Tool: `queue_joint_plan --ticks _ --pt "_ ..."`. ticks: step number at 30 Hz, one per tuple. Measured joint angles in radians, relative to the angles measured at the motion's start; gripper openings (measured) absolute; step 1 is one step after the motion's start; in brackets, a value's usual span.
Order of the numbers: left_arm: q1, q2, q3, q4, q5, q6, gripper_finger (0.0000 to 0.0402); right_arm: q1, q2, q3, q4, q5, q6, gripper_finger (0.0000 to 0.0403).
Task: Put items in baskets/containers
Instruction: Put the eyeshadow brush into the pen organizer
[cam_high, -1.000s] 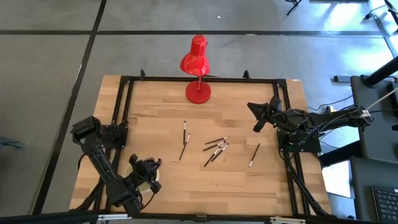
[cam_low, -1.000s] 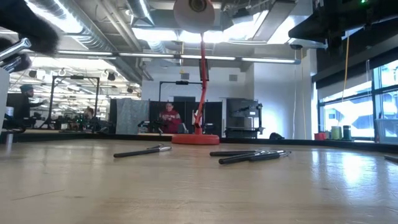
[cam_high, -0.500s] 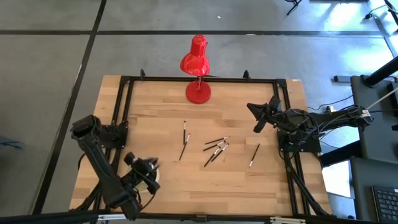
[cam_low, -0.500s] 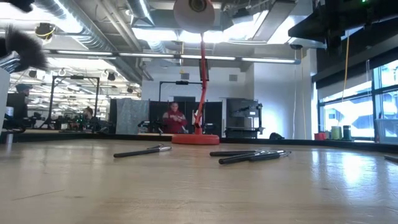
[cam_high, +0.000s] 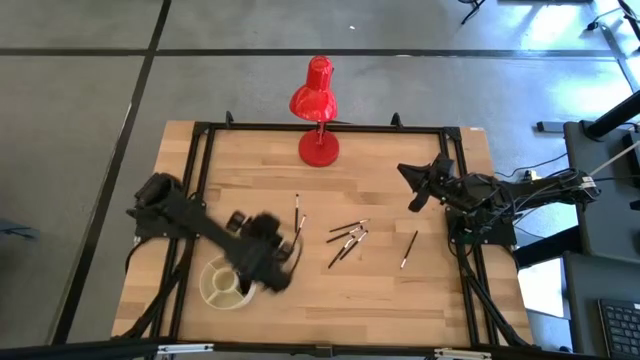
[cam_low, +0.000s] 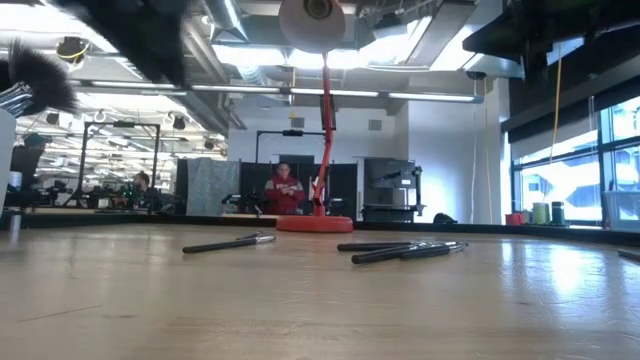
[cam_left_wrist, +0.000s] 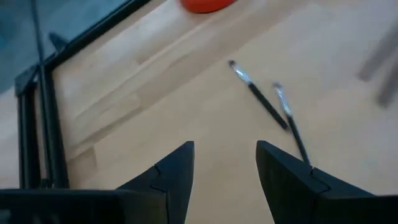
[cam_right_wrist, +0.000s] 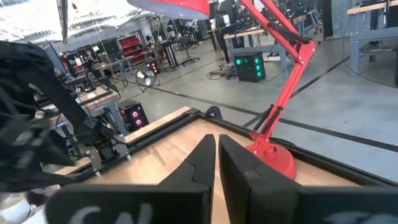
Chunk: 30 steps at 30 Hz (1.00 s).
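Observation:
The cream divided dish (cam_high: 222, 284) stands near the table's front left. Dark makeup brushes lie flat on the wood in the middle: two (cam_high: 296, 222) (cam_left_wrist: 259, 103) nearest the dish, a cluster (cam_high: 346, 240) (cam_low: 400, 250), and a single one (cam_high: 409, 250) to the right. A fluffy brush head (cam_low: 40, 76) sticks up at the low view's left edge. My left gripper (cam_high: 275, 250) (cam_left_wrist: 225, 169) hovers open between the dish and the two brushes, with nothing between its fingers. My right gripper (cam_high: 414, 186) (cam_right_wrist: 216, 155) waits shut and empty at the table's right side.
A red desk lamp (cam_high: 318, 108) stands on its round base at the table's far middle (cam_right_wrist: 273, 155). A black frame (cam_high: 200, 160) runs around the table top. Bare wood lies between the brushes and the table's near edge. People sit in the room beyond.
My left gripper has swung from above the dish toward the table's right and far side, toward the two nearest brushes; the dish, covered by the arm before, now shows. The fluffy brush head at the low view's left edge has sunk a little and come to rest.

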<state>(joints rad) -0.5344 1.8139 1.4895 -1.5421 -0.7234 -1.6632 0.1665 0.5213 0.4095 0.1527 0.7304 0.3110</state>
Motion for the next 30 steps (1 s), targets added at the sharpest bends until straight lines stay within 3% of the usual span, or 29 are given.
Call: queue_joint_plan --ticks 6,11,22,30 --pt "0.264 0.011 0.001 0.228 0.041 0.253 0.0166 0.0 0.0 0.0 0.013 0.0 -0.004 0.0023" --pt "0.407 0.068 0.001 0.417 0.103 0.45 0.0164 0.0 0.0 0.0 0.002 0.001 -0.003 0.0025" --pt "0.556 0.291 0.0 0.47 0.266 0.537 0.0137 0.0 -0.034 0.001 -0.074 0.0 0.044 0.0073" --pt "0.598 0.324 0.003 0.507 0.295 0.603 0.0135 0.0 -0.056 0.001 -0.08 0.001 0.018 0.0099"
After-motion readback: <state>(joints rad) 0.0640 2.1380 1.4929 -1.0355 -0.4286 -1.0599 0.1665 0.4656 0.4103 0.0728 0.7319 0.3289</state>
